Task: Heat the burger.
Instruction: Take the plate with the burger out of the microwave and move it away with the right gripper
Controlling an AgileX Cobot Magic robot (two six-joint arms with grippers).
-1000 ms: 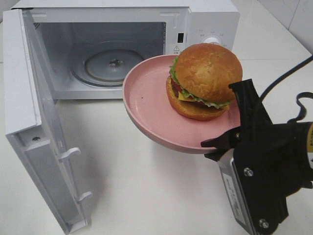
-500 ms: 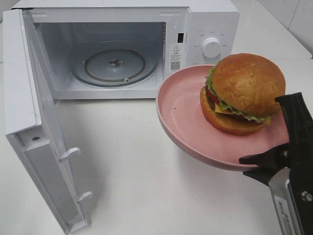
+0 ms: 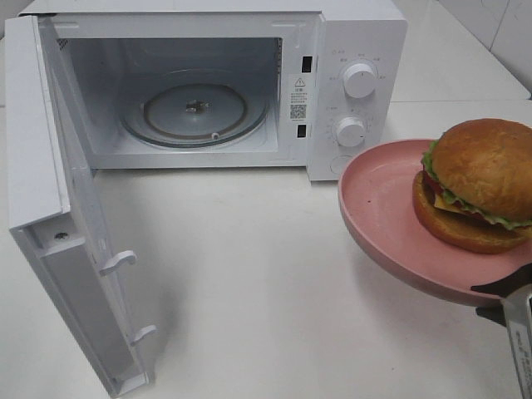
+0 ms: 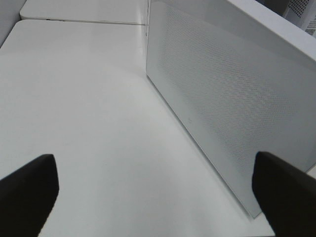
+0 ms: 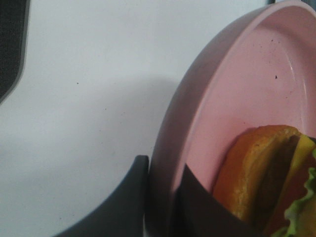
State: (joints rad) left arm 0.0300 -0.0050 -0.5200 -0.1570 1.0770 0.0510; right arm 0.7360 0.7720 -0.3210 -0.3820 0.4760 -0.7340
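The burger point(image 3: 482, 183) sits on a pink plate point(image 3: 378, 199) held above the table at the right edge, to the right of the microwave's front. My right gripper point(image 3: 507, 295) is shut on the plate's near rim and is mostly cut off by the frame. The right wrist view shows one finger outside and one inside the plate point(image 5: 237, 89) rim, gripper point(image 5: 160, 197), with the burger point(image 5: 256, 173) just past them. My left gripper point(image 4: 155, 170) stands open and holds nothing, high over the table beside a perforated white panel point(image 4: 232, 98). It does not show in the high view.
The white microwave point(image 3: 357, 33) stands at the back with its door point(image 3: 50, 208) swung wide open to the left, reaching toward the table's front. A glass turntable point(image 3: 195, 112) lies inside the bare cavity. White table point(image 3: 249, 283) spreads in front.
My right gripper has carried the plate and burger to the right and slightly down, away from the microwave's opening. The microwave's knobs now show. The door has not moved.
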